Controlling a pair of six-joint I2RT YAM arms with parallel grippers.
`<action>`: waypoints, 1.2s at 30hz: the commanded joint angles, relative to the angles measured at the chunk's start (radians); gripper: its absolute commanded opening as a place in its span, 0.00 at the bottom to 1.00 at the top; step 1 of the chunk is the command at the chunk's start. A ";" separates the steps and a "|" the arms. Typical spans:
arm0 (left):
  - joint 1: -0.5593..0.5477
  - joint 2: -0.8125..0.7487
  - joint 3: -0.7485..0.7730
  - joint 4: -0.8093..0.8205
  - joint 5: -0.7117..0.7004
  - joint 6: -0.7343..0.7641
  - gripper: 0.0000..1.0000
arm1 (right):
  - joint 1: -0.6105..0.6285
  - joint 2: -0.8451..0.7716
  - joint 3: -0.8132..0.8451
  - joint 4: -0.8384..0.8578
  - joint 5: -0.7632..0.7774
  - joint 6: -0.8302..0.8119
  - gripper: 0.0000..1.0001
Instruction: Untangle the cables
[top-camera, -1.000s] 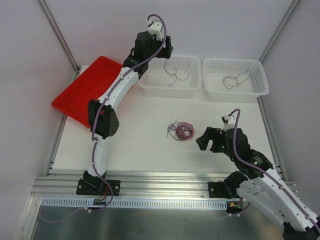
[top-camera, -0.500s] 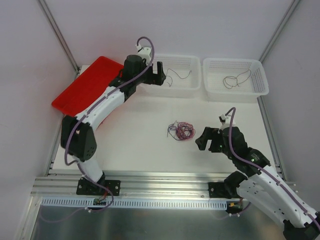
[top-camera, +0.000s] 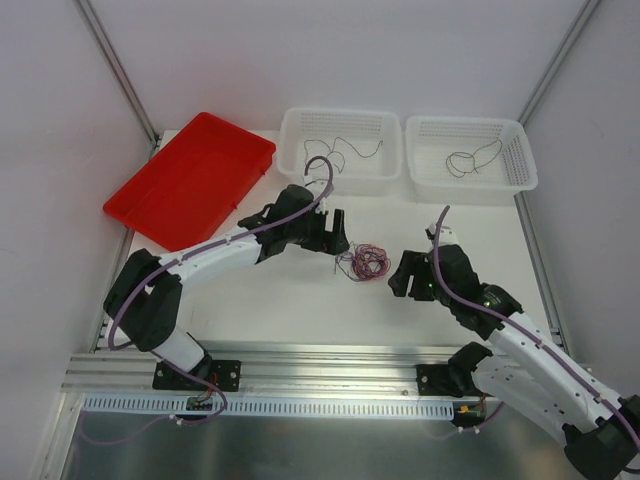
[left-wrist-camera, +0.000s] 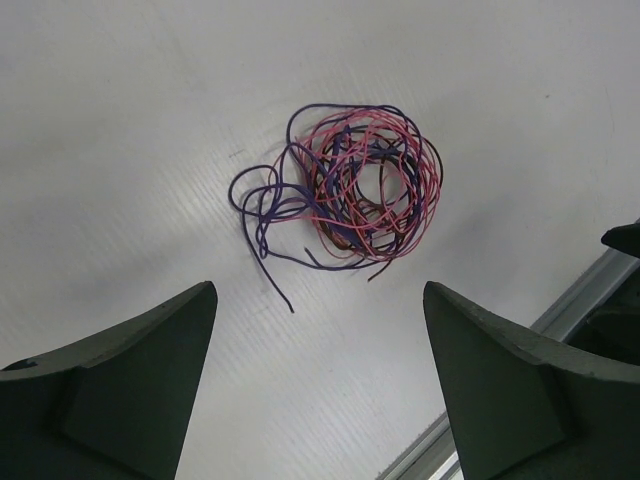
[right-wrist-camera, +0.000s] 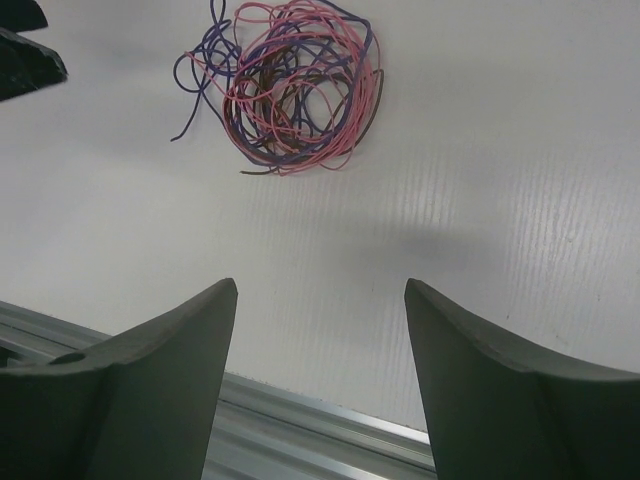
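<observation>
A: Where are the cables (top-camera: 366, 262)?
B: 1 tangle, middle of the surface (top-camera: 280, 290), between the 2 tools, untouched.
A: Tools?
B: On left tool (left-wrist-camera: 318, 295) and right tool (right-wrist-camera: 320, 290), jaws spread wide, holding nothing.

I can read no writing, label, brand, number or sign from here: nothing legible on the red tray (top-camera: 188, 192), the two white baskets (top-camera: 340, 112) or the surface (top-camera: 280, 295).
</observation>
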 joint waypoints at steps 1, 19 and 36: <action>-0.037 0.034 0.018 0.033 -0.010 -0.035 0.84 | 0.003 0.028 0.001 0.064 -0.002 0.025 0.72; -0.043 0.344 0.282 -0.007 -0.084 -0.016 0.63 | 0.002 0.116 -0.031 0.126 -0.003 0.033 0.69; -0.077 0.412 0.311 -0.059 -0.195 -0.291 0.36 | 0.002 0.182 -0.035 0.179 -0.009 0.034 0.68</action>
